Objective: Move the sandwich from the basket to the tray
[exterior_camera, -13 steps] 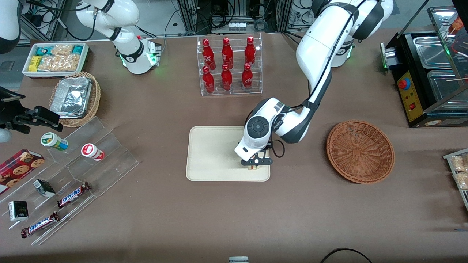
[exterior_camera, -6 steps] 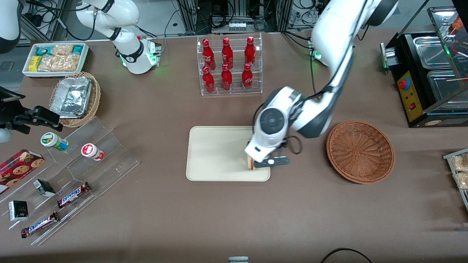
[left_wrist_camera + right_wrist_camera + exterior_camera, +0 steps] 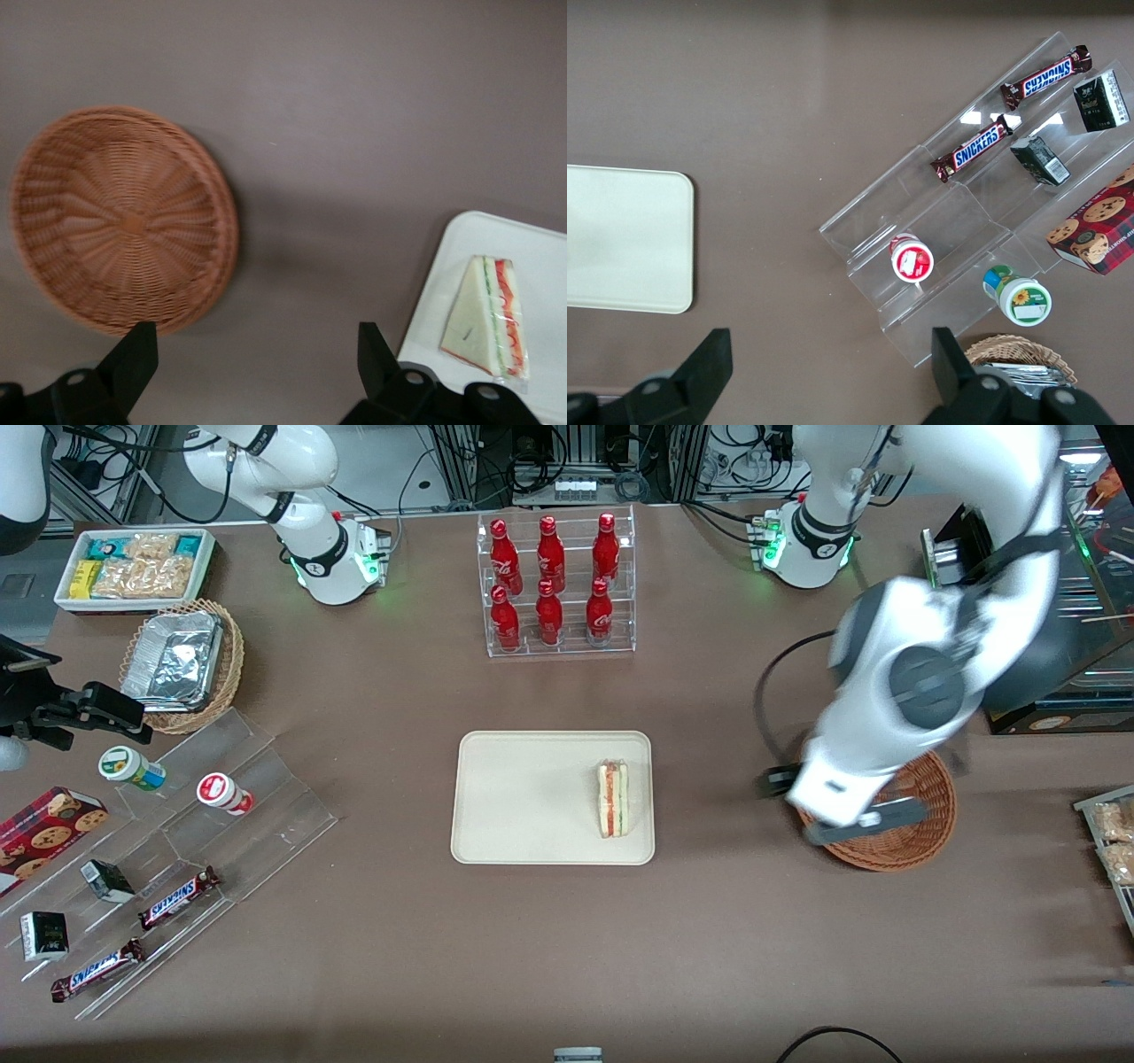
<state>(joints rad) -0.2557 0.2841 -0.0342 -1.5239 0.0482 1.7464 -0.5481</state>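
Lying on tray (image 3: 532,797), sandwich (image 3: 612,798) well apart from gripper (image 3: 842,812) fingers (image 3: 133,361), spread wide above basket (image 3: 921,841)

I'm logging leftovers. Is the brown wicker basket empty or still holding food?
Empty: the basket shows only bare weave. The sandwich lies on the tray; the open pincer hangs above the basket's rim.

Front camera looks steeply down over the whole tabletop (image 3: 372,948) from high up. The left wrist camera faces straight down from well above, its tool (image 3: 257,372) spread wide, sharing the basket (image 3: 124,217), the tray (image 3: 540,266) and the sandwich (image 3: 485,314) with the front view. Right wrist camera looks down too, catching the tray's other end.
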